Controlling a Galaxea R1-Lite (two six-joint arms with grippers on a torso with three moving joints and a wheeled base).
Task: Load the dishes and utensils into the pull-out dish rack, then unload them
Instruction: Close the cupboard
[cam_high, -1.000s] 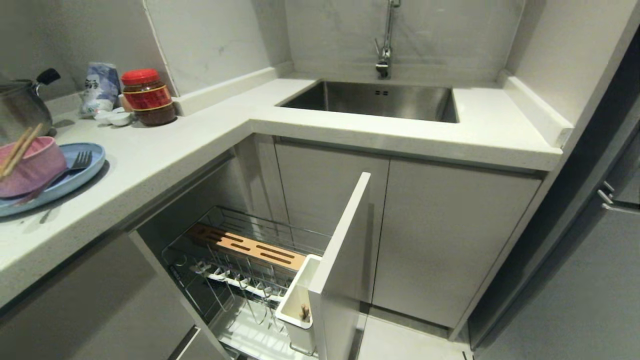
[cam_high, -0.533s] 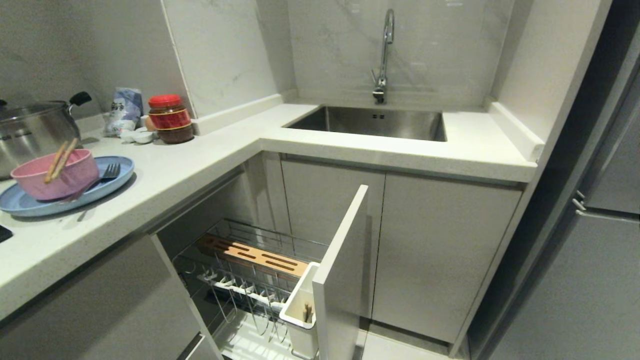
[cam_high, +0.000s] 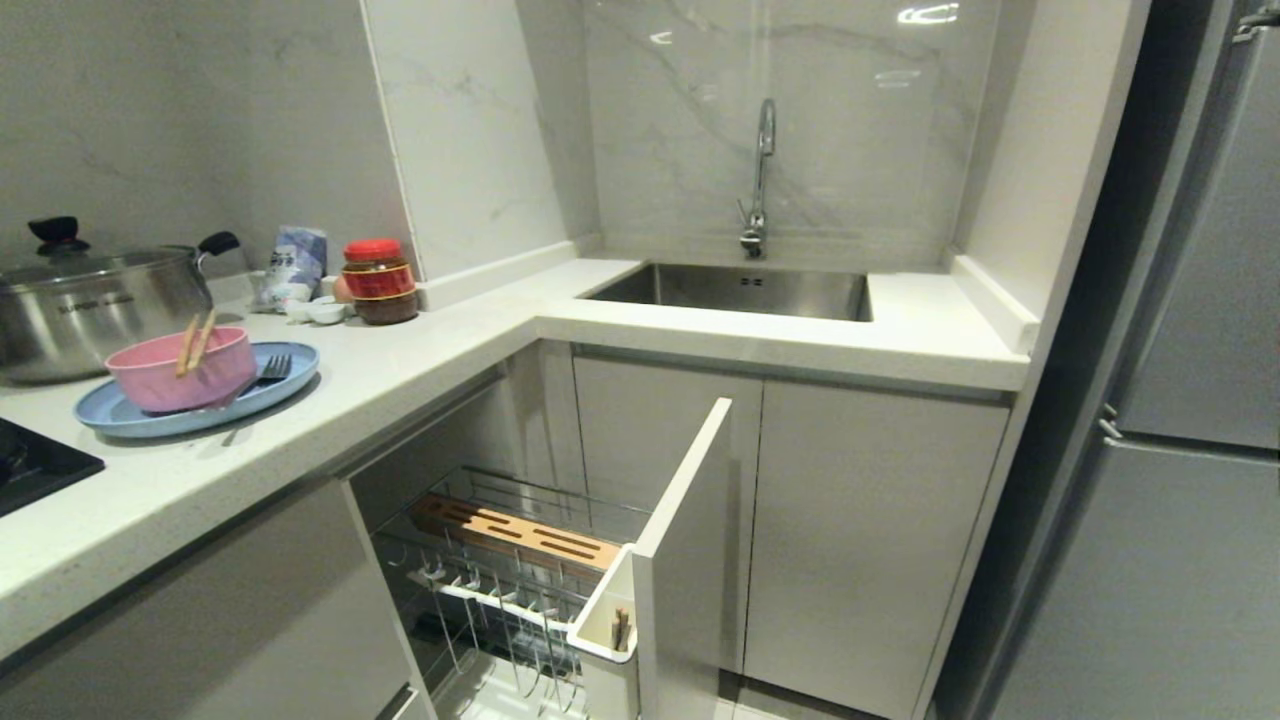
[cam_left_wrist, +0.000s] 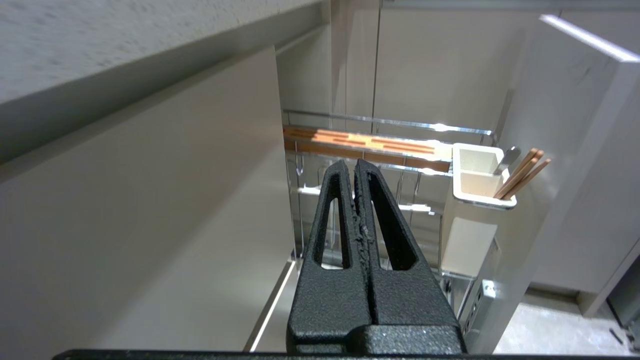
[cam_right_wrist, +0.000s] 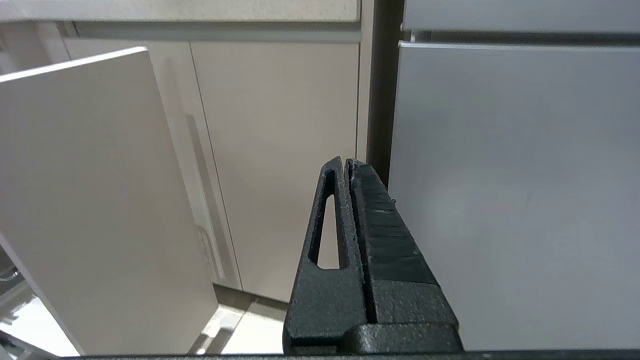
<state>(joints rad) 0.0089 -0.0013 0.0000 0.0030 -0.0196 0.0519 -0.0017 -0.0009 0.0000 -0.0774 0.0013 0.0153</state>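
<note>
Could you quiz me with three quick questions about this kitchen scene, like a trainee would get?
1. True or false: the pink bowl sits on the blue plate.
2. The fork rests on: A the plate, B the sink, C the pull-out dish rack.
3. What already stands in the rack's utensil cup?

Key: 1 true. 2 A. 3 Wooden chopsticks and a metal utensil handle.

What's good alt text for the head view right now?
An L-shaped kitchen counter with the pull-out dish rack drawn open below it, no plates in it. On the counter's left stands a light-blue plate holding a pink bowl with chopsticks and a fork. Behind are a steel pot, a red-lidded jar and a sink.
</note>
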